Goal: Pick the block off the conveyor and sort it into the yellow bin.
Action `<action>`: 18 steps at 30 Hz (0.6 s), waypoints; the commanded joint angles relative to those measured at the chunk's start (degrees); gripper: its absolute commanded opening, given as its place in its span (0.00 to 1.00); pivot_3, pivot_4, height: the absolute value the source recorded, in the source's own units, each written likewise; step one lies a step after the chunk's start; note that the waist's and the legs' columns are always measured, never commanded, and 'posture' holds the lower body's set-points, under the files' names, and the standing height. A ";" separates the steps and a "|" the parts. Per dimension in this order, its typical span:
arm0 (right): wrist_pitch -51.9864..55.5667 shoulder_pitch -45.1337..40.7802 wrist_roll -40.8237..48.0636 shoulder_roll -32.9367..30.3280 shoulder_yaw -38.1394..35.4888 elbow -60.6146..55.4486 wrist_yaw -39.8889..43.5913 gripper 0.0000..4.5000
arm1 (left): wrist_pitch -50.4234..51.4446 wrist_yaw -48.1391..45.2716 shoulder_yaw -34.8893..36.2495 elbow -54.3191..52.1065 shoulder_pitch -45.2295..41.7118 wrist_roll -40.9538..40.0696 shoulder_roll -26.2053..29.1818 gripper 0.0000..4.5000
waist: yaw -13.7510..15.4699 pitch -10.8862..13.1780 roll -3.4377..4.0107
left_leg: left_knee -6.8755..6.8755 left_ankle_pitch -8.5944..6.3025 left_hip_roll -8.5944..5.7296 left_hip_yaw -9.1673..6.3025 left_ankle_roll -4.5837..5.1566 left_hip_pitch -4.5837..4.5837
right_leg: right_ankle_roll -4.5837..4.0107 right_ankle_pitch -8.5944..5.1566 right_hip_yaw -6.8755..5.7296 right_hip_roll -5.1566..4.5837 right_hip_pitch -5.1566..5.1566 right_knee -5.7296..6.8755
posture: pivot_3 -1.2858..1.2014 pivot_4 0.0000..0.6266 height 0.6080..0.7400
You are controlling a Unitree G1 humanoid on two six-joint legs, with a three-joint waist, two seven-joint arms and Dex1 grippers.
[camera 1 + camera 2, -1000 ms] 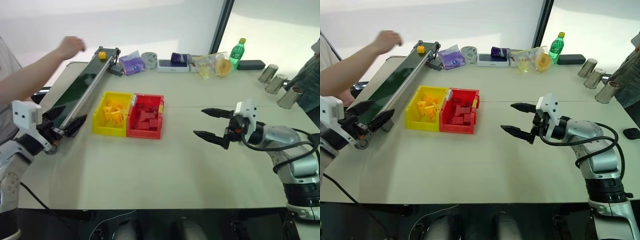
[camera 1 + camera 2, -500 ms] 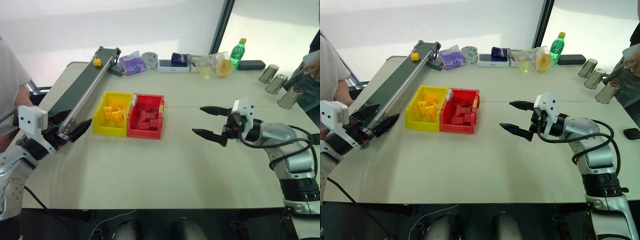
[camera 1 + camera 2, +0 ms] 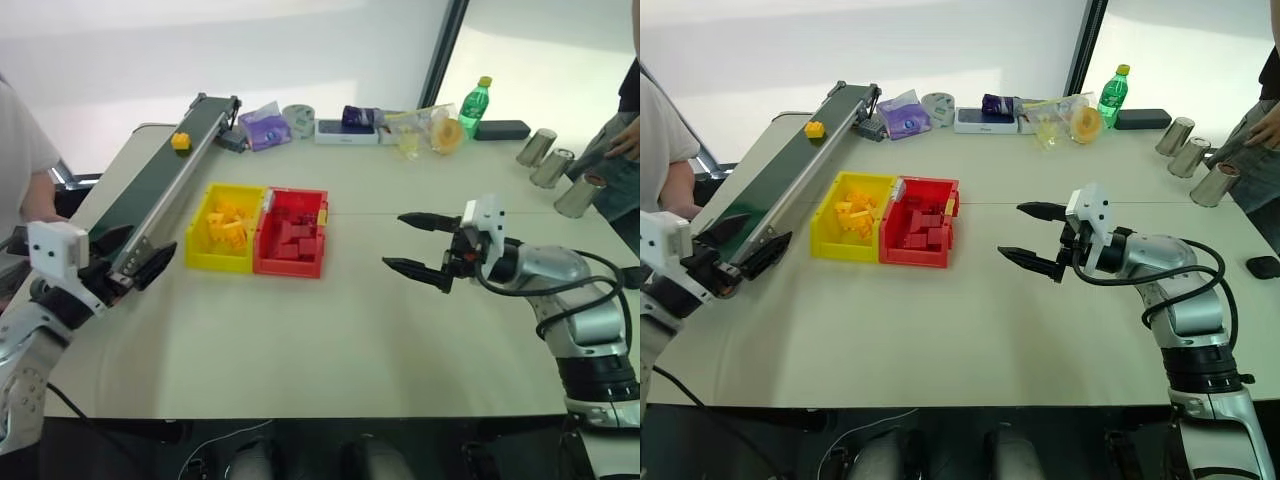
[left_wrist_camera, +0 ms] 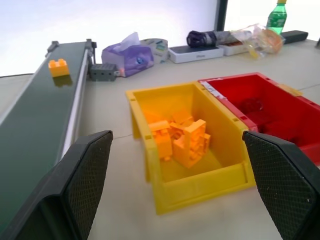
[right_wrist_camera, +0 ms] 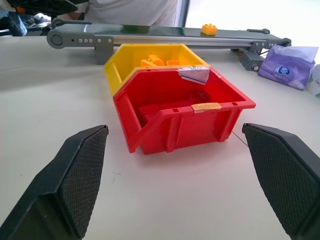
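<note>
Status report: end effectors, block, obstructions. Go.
Left end effector open, empty, at conveyor's near end. Right end effector open, empty. Block on belt, far end. Yellow bin unobstructed.

I see glossy plastic yellow bin (image 4: pixel 150 135), glossy plastic block (image 4: pixel 58 67), smooth dark conveyor (image 4: pixel 35 115) belt, matt beige table (image 3: pixel 330 340).

Yellow-orange block (image 3: pixel 180 141), dark green-black conveyor (image 3: pixel 150 190), bright yellow bin (image 3: pixel 224 228), red bin (image 3: pixel 291 232), green bottle (image 3: pixel 474 106), purple tissue pack (image 3: pixel 265 126)
</note>
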 commanded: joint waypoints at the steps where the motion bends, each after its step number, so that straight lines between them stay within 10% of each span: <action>1: -1.04 -1.39 0.30 0.27 -0.31 -0.30 0.59 1.00 | -3.44 0.69 6.89 -0.88 4.23 -0.41 -1.86 0.98 | -0.08 0.00 0.00 | -0.01 0.00 0.01 0.00 0.00 0.00 | 0.00 0.00 0.00 0.01 -0.01 0.00 | 0.52 0.24 1.00; 18: -2.49 -3.93 -0.40 1.52 0.87 2.85 2.91 1.00 | -12.37 3.71 15.42 -0.85 16.70 -1.98 -10.81 0.98 | 0.16 -0.02 -0.03 | 0.06 -0.14 0.00 -0.04 0.24 0.01 | -0.02 -0.01 -0.03 -0.05 0.06 0.00 | 0.52 0.24 1.00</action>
